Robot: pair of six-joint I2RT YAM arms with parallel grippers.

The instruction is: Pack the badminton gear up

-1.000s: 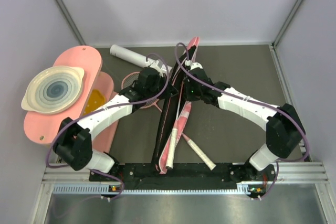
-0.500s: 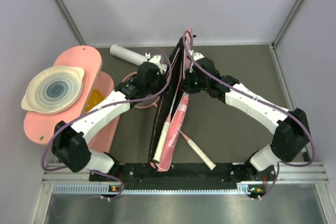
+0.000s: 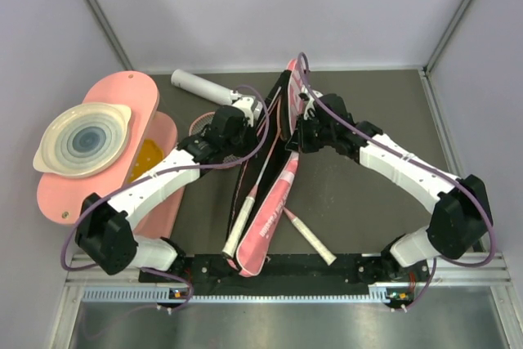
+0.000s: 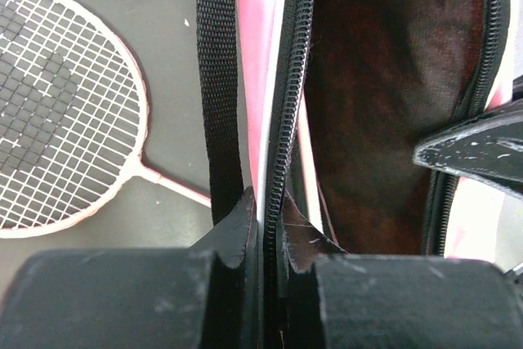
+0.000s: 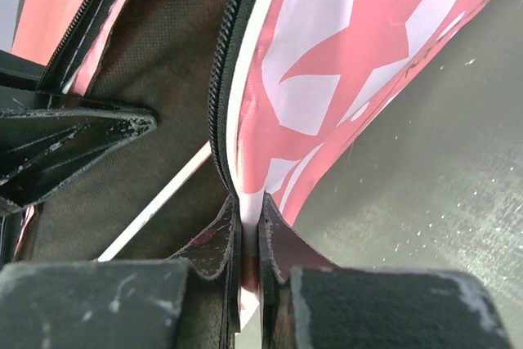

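Two grippers hold one bag. The left gripper [image 4: 268, 202] has its fingers pressed tight together on one zipper edge of the pink bag [image 4: 257, 38]. A black strap [image 4: 216, 79] runs along that edge, just beside its left finger. The right gripper [image 5: 249, 210] has its fingers pressed tight together on the other edge of the bag, the side with the pink and white pattern.

Between the two grippers the mouth of the bag is pulled open, and the dark inside shows. From above, the bag stretches from just past the fingertips all the way back to the arm bases.

The first racket [image 3: 237, 234] sits inside the bag. Its white end lies well back from the grippers, near the bases, and its thin stick runs up between them.

The second racket [image 4: 57, 104] lies flat on the dark table [image 3: 368, 104]. Its stringed head is near the left gripper, on its left side, not touching it. A white handle [image 3: 312, 240] lies on the table well back from the right gripper. The bag hides whether it joins that head.

The long white tube [image 3: 196, 83] lies on the table to the left of the left gripper, a little ahead of its fingertips and apart from it.
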